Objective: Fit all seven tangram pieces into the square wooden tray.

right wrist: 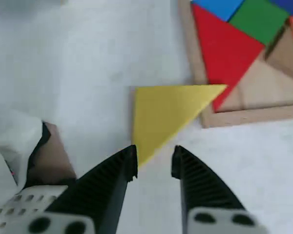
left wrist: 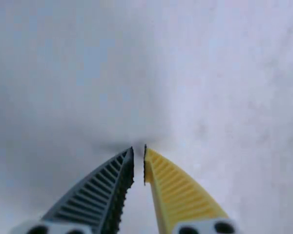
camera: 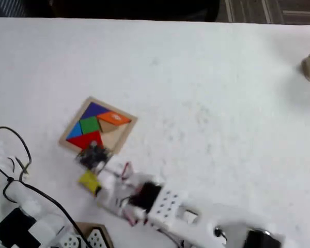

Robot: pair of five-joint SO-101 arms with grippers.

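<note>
While beside tray, 1 yellow triangle

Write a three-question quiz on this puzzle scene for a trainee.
1. True or false: the yellow triangle lies fully inside the tray.
2. Pick one. The right gripper is: A) shut on a blue piece; B) open, close to the yellow triangle; C) open, above the middle of the tray.
3. Fill in: the left gripper is shut, holds nothing and hangs over the bare ____.

Key
1. False: it lies on the table beside the tray, with one tip over the rim.
2. B
3. table
</note>
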